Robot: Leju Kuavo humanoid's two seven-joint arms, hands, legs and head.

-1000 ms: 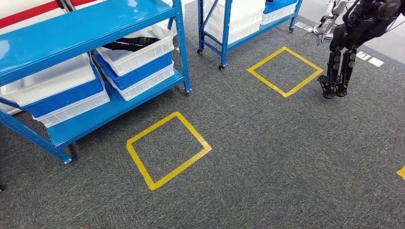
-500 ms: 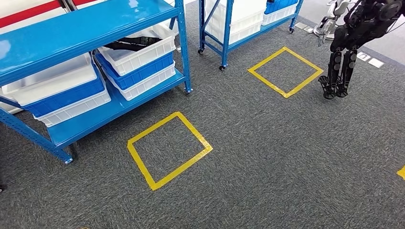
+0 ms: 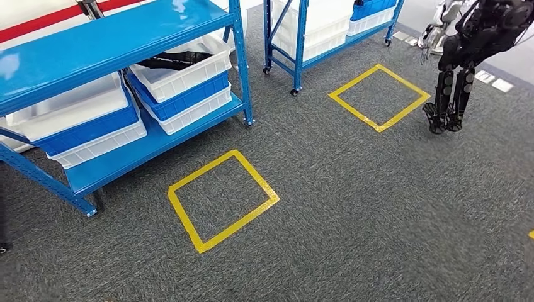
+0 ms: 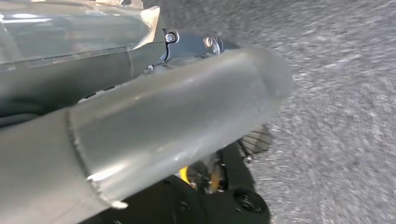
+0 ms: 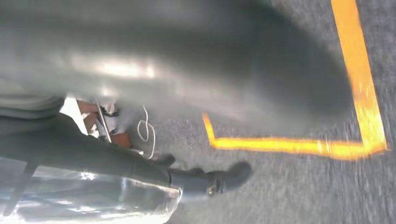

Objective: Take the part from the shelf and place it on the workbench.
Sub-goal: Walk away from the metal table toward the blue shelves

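**Two shelf racks, six crates on the near one; state of both hands undetermined**

Two blue racks stand on the grey carpet (image 3: pixel 378 207): the near shelf (image 3: pixel 113 38) at left and a wheeled far rack (image 3: pixel 297 44) beyond it.

The near shelf's lower deck carries six crates in two stacks of three, each stack white over blue over white. The top white crate (image 3: pixel 189 72) of the right stack holds a dark item (image 3: pixel 171 60), seemingly the part, though this cannot be confirmed. The contents of the other five crates are hidden. The far rack carries white crates and one blue one.

Two full yellow tape squares mark the floor. The near square (image 3: pixel 184 219) lies just in front of the near shelf's deck edge; the far square (image 3: pixel 353 111) lies right of the far rack. Open carpet runs between and to the right of them.

One dark-legged robot (image 3: pixel 450 94) stands far right, just beyond the far square.

The left hand (image 4: pixel 177 126) and right hand (image 5: pixel 187 60) appear as blurred grey covers over carpet. Whether either is released or clenched cannot be told.
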